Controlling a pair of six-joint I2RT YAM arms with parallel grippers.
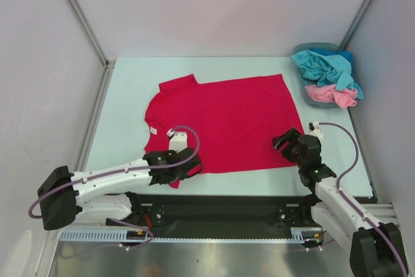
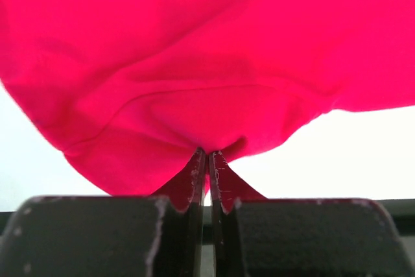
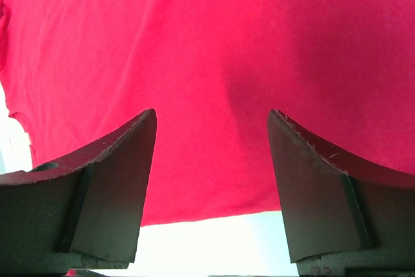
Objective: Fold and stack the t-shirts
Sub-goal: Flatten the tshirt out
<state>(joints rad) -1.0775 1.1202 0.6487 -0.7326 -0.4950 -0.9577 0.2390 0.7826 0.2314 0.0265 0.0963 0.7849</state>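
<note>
A crimson red t-shirt [image 1: 224, 121] lies spread flat on the table, collar and white neck label to the left. My left gripper [image 1: 185, 168] is shut on the shirt's near left sleeve; in the left wrist view the red cloth [image 2: 194, 82] bunches into the closed fingertips [image 2: 209, 155]. My right gripper [image 1: 285, 142] stands open over the shirt's near right hem. In the right wrist view its two dark fingers [image 3: 117, 186] straddle the red hem edge [image 3: 214, 209], with nothing pinched. More t-shirts, teal-blue [image 1: 324, 66] and light pink [image 1: 331, 94], lie heaped at the far right.
A blue-grey plastic basket [image 1: 307, 49] holds the teal-blue and pink shirts at the table's far right corner. Metal frame posts and white walls enclose the table [image 1: 130, 102] on the left, right and back. A black strip runs along the near edge.
</note>
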